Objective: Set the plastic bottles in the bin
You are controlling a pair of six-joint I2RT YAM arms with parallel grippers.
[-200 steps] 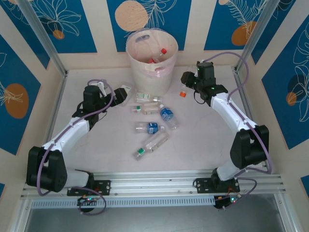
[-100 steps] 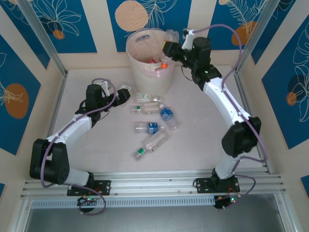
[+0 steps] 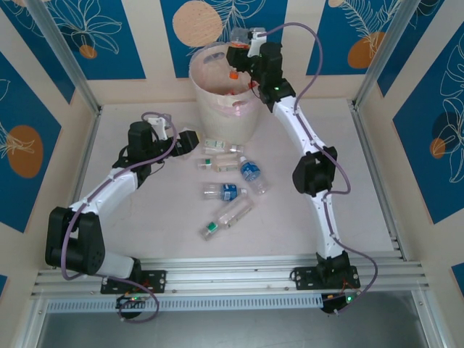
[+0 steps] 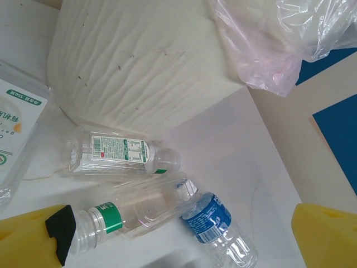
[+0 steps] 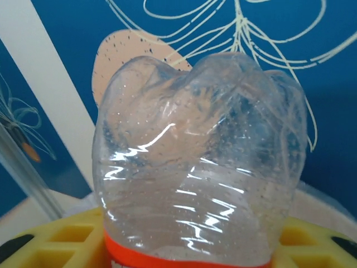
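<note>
Right pincer (image 3: 236,56): grasping an orange-capped bottle (image 5: 201,162), held over the bin (image 3: 217,109). Left pincer (image 3: 186,141): released wide, well above the counter (image 3: 326,188), beside loose bottles (image 3: 221,191).

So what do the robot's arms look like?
The left arm and right arm match: white tube-shaped sections, chunky black joints, and a thin purple cable looping along each. The left hand has bright yellow plastic fingers, one with a black pad at its tip. The right hand has yellow fingers too.
</note>
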